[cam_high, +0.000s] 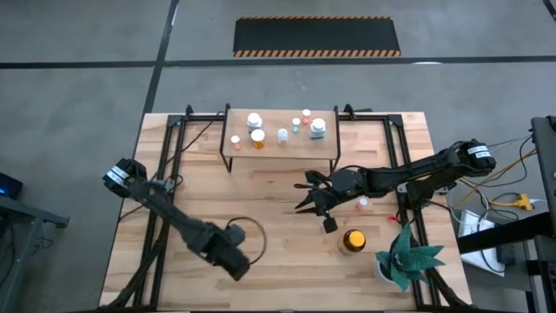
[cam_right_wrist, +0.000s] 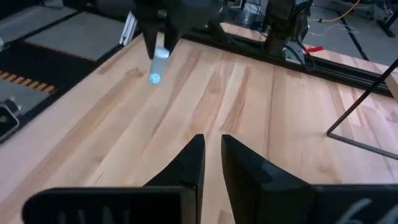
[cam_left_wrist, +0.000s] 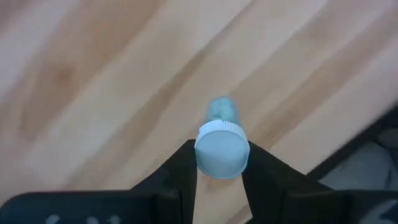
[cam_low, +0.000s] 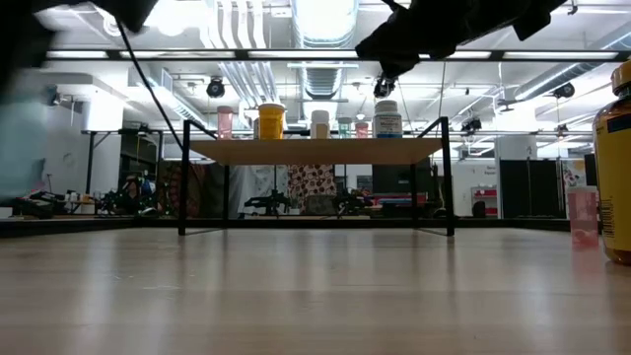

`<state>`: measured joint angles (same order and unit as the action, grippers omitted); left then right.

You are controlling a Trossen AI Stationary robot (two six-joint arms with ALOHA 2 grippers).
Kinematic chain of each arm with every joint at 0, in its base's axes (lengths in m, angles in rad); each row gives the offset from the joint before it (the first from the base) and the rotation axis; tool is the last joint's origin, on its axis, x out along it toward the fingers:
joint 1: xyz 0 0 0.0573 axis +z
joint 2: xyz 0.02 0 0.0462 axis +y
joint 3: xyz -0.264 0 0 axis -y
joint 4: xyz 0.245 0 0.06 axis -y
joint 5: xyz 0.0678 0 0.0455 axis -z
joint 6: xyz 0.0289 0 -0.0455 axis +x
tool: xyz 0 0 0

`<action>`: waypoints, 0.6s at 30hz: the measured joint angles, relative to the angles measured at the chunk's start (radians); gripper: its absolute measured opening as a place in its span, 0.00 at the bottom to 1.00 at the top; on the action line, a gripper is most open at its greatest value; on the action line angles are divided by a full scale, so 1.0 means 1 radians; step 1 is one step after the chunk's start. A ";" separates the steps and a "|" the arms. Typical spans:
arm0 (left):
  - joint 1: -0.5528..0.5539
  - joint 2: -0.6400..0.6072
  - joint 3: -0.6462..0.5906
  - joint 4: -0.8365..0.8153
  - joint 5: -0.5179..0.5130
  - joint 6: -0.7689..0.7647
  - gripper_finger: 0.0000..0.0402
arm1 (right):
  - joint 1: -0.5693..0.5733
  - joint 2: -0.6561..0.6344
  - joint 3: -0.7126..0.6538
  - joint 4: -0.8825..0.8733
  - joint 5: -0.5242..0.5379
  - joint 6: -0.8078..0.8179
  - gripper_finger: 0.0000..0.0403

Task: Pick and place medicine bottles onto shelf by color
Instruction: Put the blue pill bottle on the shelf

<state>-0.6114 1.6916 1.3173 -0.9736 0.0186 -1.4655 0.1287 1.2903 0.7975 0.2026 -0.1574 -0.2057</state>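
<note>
The left gripper [cam_left_wrist: 219,171], low over the wooden table [cam_high: 287,200], pinches a tiny pale-blue white-capped vial [cam_left_wrist: 221,146] by its cap, a light, slippery-looking thing, while the right gripper [cam_right_wrist: 211,152] hangs closed, empty.

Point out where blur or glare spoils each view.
Low view: ceiling lights flare above the shelf, and a blurred bluish shape fills the left edge. Left wrist view: the pale-blue vial is sharp, the tabletop soft. Right wrist view: the far arm looks smeared. High view: even.
</note>
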 joint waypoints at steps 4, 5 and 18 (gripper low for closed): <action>0.105 0.001 0.096 -0.008 -0.045 0.286 0.22 | -0.001 -0.010 0.000 -0.035 0.000 -0.038 0.11; 0.134 0.001 0.121 -0.016 -0.057 0.355 0.22 | -0.001 -0.014 0.000 -0.041 0.000 -0.044 0.11; 0.345 -0.001 0.399 -0.305 -0.164 0.709 0.22 | -0.002 -0.093 0.000 -0.153 0.000 -0.043 0.11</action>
<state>-0.2664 1.6901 1.7158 -1.2783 -0.1450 -0.7565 0.1265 1.1976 0.7975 0.0500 -0.1574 -0.2485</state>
